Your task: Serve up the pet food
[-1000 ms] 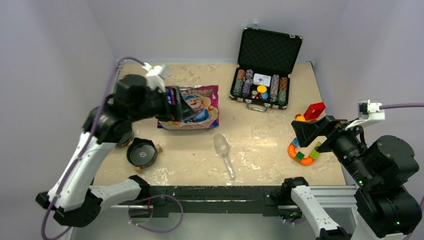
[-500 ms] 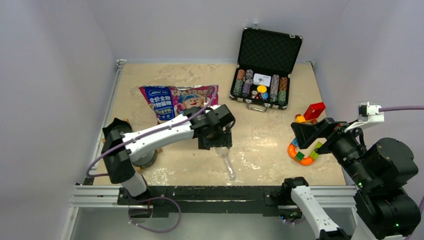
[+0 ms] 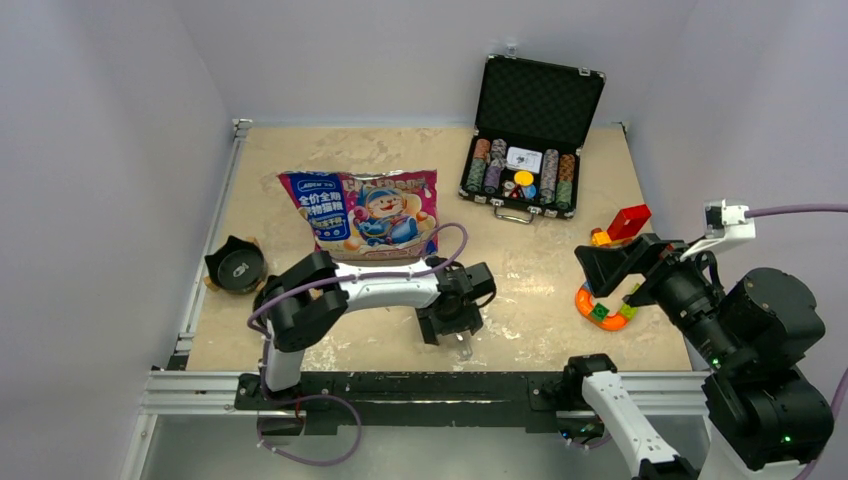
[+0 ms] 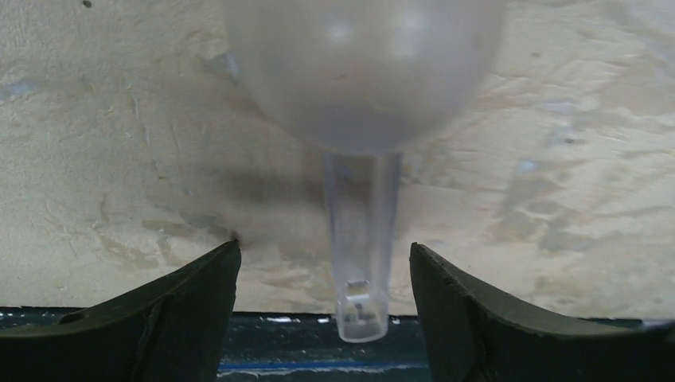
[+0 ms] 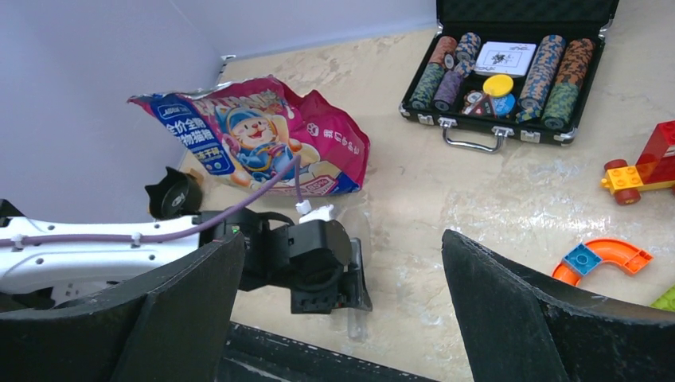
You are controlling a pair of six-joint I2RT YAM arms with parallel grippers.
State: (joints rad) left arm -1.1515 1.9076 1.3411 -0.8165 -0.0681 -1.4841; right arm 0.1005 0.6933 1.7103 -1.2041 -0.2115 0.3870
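Pale lilac walls box in 3 sides. The table (image 3: 540, 270) is a beige top, scuffed w/ whitish worn patches, w/ a black rail along the near edge.

Far left, tight to the table edge, sits the black bowl (image 3: 236, 266), upright, no kibble seen in it. It's prob parked there as the serving target, well apart from the rest.

Right of it & farther back, the bag (image 3: 365, 213) stands upright, print side facing the front. No kibble shows anywhere, so my guess is the pet food is all inside the bag. Mouth open or sealed: can't tell.

Near-centre, the left arm reaches low across the table. The left fingers (image 4: 187, 306) stand wide, 1 each side of the handle of the clear scoop (image 4: 362, 119), not touching it. The scoop lies flat & its cup looks empty, cup toward the far side, handle pointing at the near rail. That straddle reads as a set-up to pinch the handle, the scoop being the obvious tool for moving kibble from bag to bowl.

Far side, right of centre: an open case (image 3: 530, 150) of poker chips, no part of the job as I judge it. Farther right, toy blocks & curved track (image 3: 605, 305) sit near the table's right edge.

The right arm is up off the table, right fingers (image 5: 159, 318) spread fully wide w/ nothing btwn them. Looks like standby, out of the way.
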